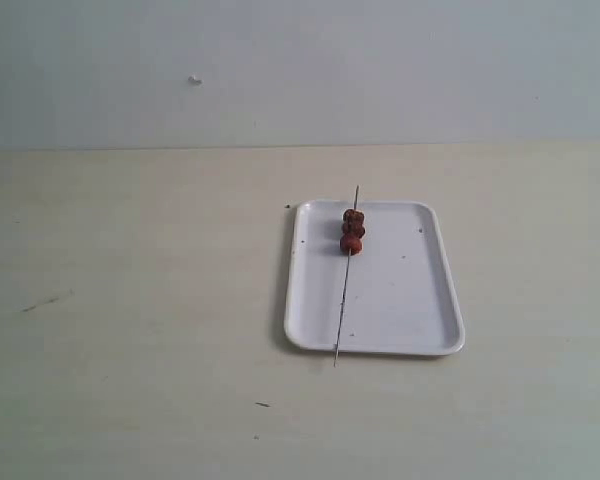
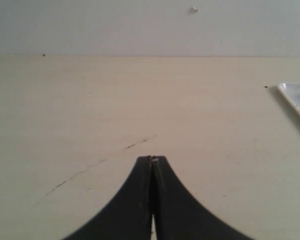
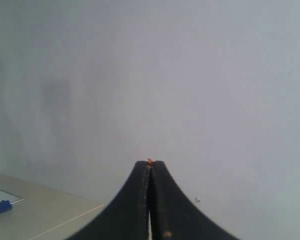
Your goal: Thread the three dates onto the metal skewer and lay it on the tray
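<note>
The task looks finished. The three dates [image 1: 353, 230] sit close together on the metal skewer [image 1: 342, 305], near the end that points toward the wall. The skewer lies lengthwise on the tray [image 1: 410, 300] on the worktop [image 1: 130, 300], and both its tips reach a little over the rim. The left end effector [image 2: 153, 161] is clenched on nothing, well apart from the tray. The right end effector [image 3: 149, 164] is also clenched and empty, facing a wall. Nothing seems left to do. No brand, label or writing can be read.
</note>
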`<state>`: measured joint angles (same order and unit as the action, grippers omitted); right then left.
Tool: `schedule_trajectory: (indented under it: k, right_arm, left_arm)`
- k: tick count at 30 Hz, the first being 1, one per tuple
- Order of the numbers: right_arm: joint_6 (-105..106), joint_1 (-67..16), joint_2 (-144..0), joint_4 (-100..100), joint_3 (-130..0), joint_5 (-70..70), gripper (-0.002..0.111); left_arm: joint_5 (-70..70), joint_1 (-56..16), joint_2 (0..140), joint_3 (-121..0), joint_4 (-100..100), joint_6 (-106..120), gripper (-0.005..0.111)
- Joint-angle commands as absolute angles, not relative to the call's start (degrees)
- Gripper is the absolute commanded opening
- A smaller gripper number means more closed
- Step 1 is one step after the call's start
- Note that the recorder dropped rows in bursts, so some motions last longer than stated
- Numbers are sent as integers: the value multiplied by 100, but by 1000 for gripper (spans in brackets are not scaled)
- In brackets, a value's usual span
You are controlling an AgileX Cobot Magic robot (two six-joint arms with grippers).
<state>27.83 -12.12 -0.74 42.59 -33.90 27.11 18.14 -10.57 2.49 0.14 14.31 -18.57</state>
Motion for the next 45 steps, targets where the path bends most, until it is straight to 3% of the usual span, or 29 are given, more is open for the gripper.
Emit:
schedule_trajectory:
  k: [1, 11, 13, 16, 18, 25, 45]
  right_arm:
    - [2789, -1222, -92, 4284, -3428, 2727, 0]
    - [3033, -1222, -92, 4024, -3428, 2712, 0]
    - [2779, -1222, -92, 2720, -3152, 2490, 0]
    - [437, -743, -92, 49, -2314, 2303, 0]
    - [210, -296, -92, -355, -1678, 1838, 0]
    - [93, 1066, -92, -294, -337, 1751, 0]
    - [-312, 1132, -92, -309, -16, 1826, 0]
  left_arm:
    - [1868, -1082, 261, 0, 1473, -1911, 0]
    - [1868, -1082, 261, 0, 1473, -1911, 0]
    - [1868, -1082, 261, 0, 1473, -1911, 0]
    - [1868, -1082, 261, 0, 1473, -1911, 0]
    - [1868, -1082, 261, 0, 1473, -1911, 0]
    - [1868, -1082, 261, 0, 1473, -1911, 0]
    - [1869, -1082, 261, 0, 1473, -1888, 0]
